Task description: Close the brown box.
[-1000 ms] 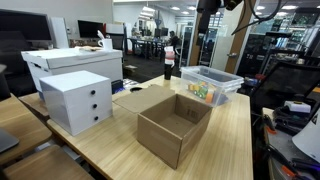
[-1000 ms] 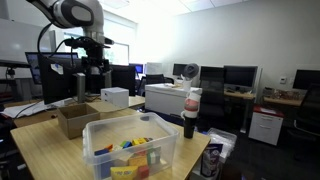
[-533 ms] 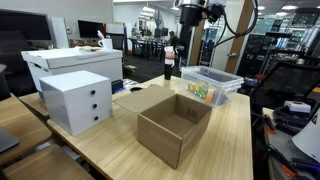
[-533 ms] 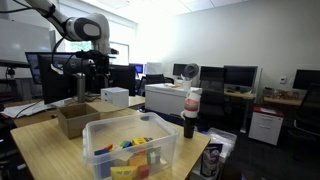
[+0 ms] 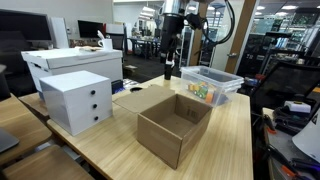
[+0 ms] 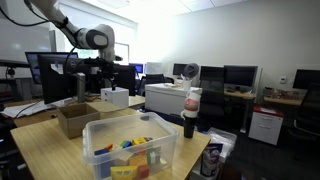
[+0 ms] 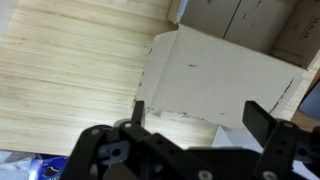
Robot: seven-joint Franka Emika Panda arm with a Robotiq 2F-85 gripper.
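The brown box (image 5: 176, 126) stands open on the wooden table, its large flap (image 5: 135, 98) lying flat on the table behind it. It also shows in an exterior view (image 6: 74, 119). My gripper (image 5: 170, 70) hangs open and empty above the flap's far side, well clear of it. In an exterior view it hangs (image 6: 102, 84) above and behind the box. In the wrist view the open jaws (image 7: 200, 122) frame the flap (image 7: 215, 75) far below, with nothing between them.
A white three-drawer box (image 5: 78, 100) stands beside the flap. A clear plastic bin (image 5: 211, 84) of colourful items sits behind the box, near a dark bottle (image 6: 190, 113). A big white box (image 5: 70, 62) is at the back. Bare wooden table (image 7: 70, 70) lies beside the flap.
The arm has swung across from the bin side and come down, bringing the gripper over the flap. The box and flap have not moved.
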